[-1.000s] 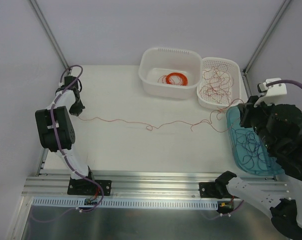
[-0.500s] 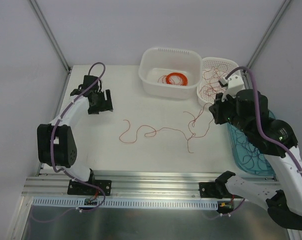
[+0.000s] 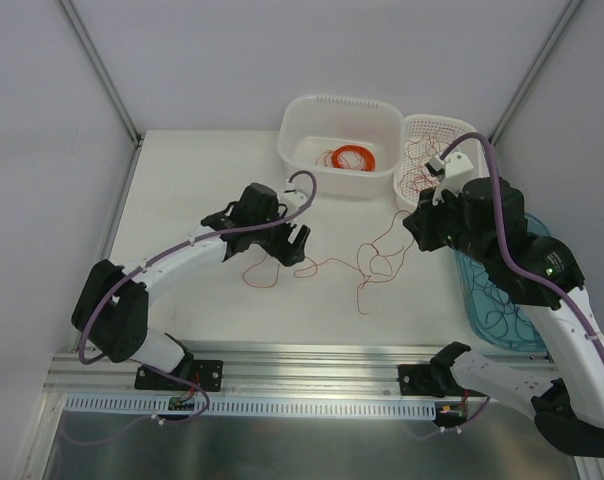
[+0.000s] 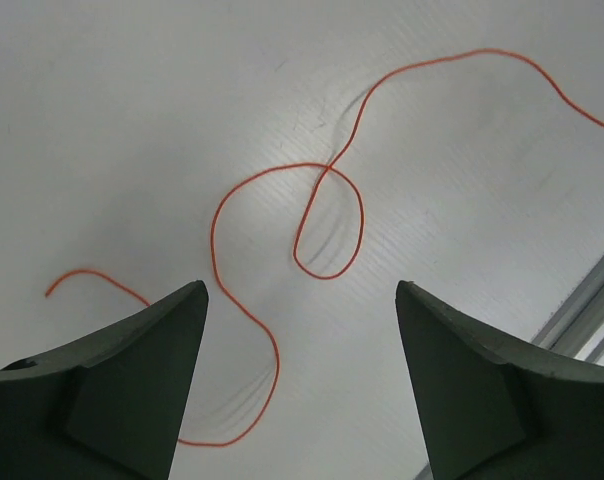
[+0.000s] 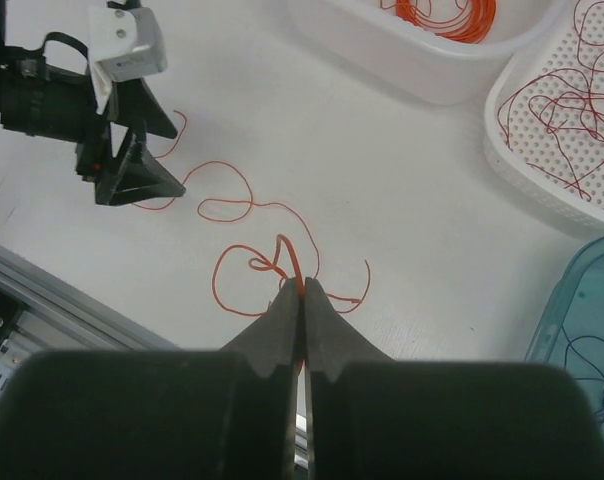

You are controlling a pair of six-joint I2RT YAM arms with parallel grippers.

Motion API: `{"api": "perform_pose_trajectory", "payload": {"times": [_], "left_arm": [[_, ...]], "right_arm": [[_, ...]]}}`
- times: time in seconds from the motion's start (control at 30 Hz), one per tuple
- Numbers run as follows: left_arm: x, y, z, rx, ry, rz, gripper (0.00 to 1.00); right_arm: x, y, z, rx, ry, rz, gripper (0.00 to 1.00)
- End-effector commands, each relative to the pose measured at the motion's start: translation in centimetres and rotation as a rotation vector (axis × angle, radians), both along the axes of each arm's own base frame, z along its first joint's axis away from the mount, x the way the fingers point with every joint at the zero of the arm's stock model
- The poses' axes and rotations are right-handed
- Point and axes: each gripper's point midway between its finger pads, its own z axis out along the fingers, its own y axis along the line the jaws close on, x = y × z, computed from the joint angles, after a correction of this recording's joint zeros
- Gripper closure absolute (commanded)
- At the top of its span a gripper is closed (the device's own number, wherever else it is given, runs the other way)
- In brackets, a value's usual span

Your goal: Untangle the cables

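Overhead view of a white worktop [image 3: 182,180]. One thin red-orange wire [image 3: 327,262] lies loose across its middle, curling into several loops. The left jaws stand wide open just above the wire's left end, holding nothing. In their wrist view the wire [image 4: 322,190] crosses over itself in a small loop between the two fingers. The right jaws are closed tight on the same wire [image 5: 232,205] near its right end, with a cluster of overlapping loops [image 5: 247,270] directly beneath them.

At the back sit a white plastic tub [image 3: 340,100] holding a neat orange ring coil [image 3: 350,157], a white perforated basket [image 3: 440,120] of tangled red wires [image 3: 432,165], and, on the right, a teal tray [image 3: 465,270] of dark wires [image 3: 502,310].

Likely risks: if the right jaws pull before the left end is held, the whole wire may drag and the cluster may cinch into a knot. If the left jaws close on the crossing, they could pinch both strands and lock the loop. A wire this fine, lying flat, may also slip the grasp entirely.
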Motion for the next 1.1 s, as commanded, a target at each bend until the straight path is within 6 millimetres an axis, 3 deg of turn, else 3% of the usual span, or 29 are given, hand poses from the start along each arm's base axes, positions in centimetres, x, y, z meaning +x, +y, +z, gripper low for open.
{"api": "perform_pose_trajectory", "payload": {"times": [0.0,0.17,0.27,0.47,0.73,0.77,1.07], "left_arm": [[2.1,-3.6,0.7,-0.036,-0.184,-0.158,0.24],[2.3,-7.6,-0.1,-0.033,-0.246,-0.323,0.26],[2.1,-9.7,-2.0,-0.03,-0.23,-0.425,0.29],[1.1,-12.1,-3.2,-0.052,-0.216,-0.539,0.36],[3.3,-12.3,-6.5,0.046,-0.207,-0.493,0.47],[3.2,-12.3,-7.2,0.055,-0.201,-0.501,0.53],[1.4,-12.0,-9.0,0.046,-0.129,-0.538,0.63]], "right_arm": [[0.1,1.0,1.0,0.067,-0.019,0.023,0.99],[-0.3,1.3,1.7,0.094,-0.023,0.043,0.99],[-0.5,1.3,2.0,0.103,-0.024,0.045,0.99],[-0.7,1.2,2.1,0.109,-0.021,0.04,0.99],[-0.9,1.2,2.4,0.131,-0.023,0.036,0.99],[-1.0,1.2,2.5,0.134,-0.025,0.037,0.99],[-1.1,0.2,2.6,0.127,-0.043,0.001,0.99]]}}
